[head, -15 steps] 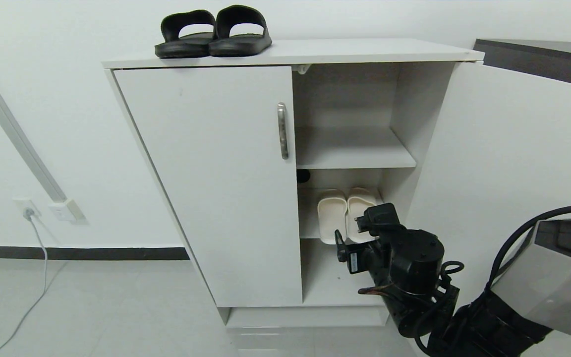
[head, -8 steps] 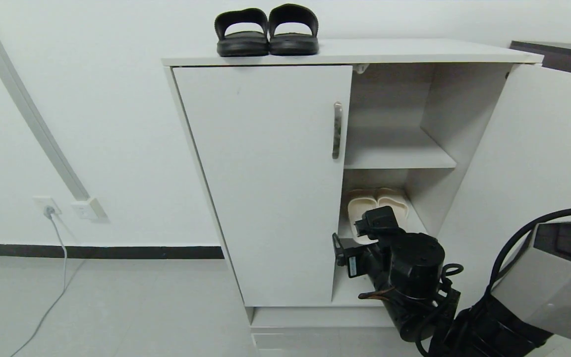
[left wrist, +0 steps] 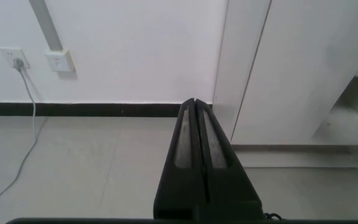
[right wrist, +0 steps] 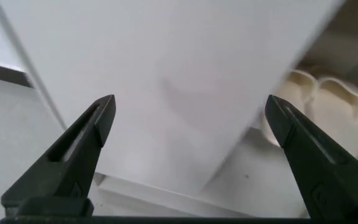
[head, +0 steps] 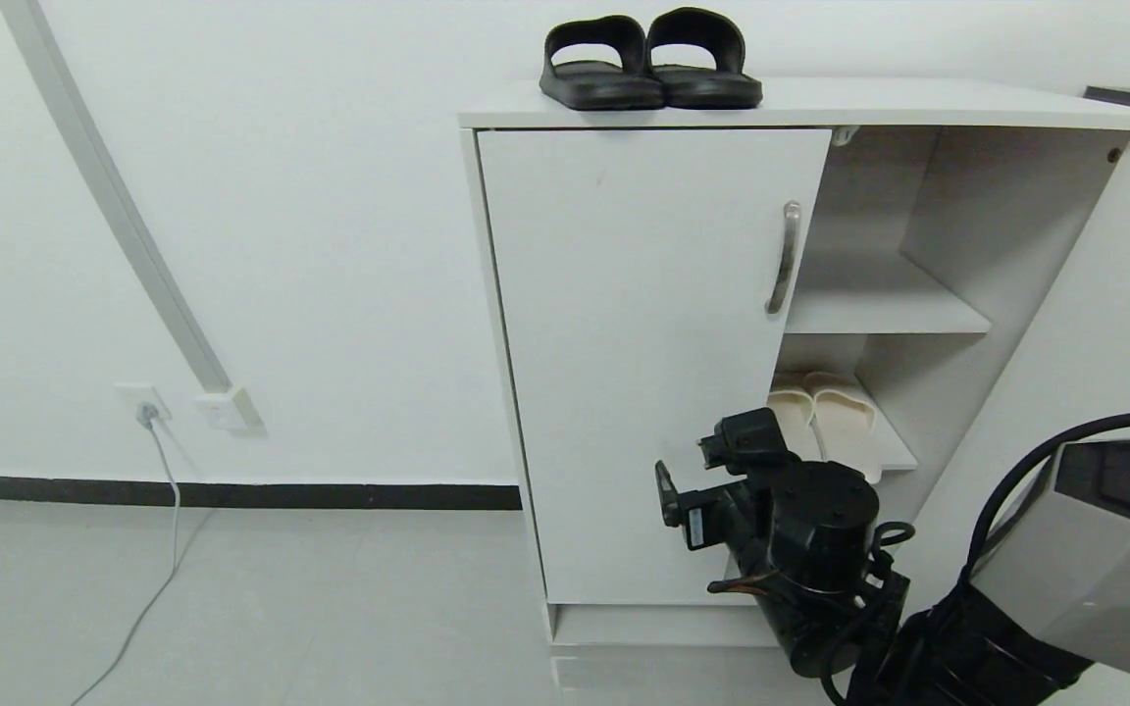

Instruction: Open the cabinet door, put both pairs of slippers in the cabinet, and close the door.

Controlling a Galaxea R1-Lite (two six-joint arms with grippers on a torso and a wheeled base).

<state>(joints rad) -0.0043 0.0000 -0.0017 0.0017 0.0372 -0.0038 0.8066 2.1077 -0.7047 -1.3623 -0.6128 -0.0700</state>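
Your right gripper (right wrist: 190,106) is spread wide and empty, facing the cabinet's (head: 918,100) closed left door (head: 643,363). Your left gripper (left wrist: 194,112) is pressed together, low over the floor. The cream slippers (head: 825,417) sit on the second shelf inside. The black slippers (head: 651,61) rest on top.

The cabinet top (head: 918,96) bears black slippers (head: 650,61); a shelf (head: 898,457) bears white slippers (head: 832,417).

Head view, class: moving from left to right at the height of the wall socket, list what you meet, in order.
Wall socket → white box → closed cabinet door → white slippers → open cabinet door.
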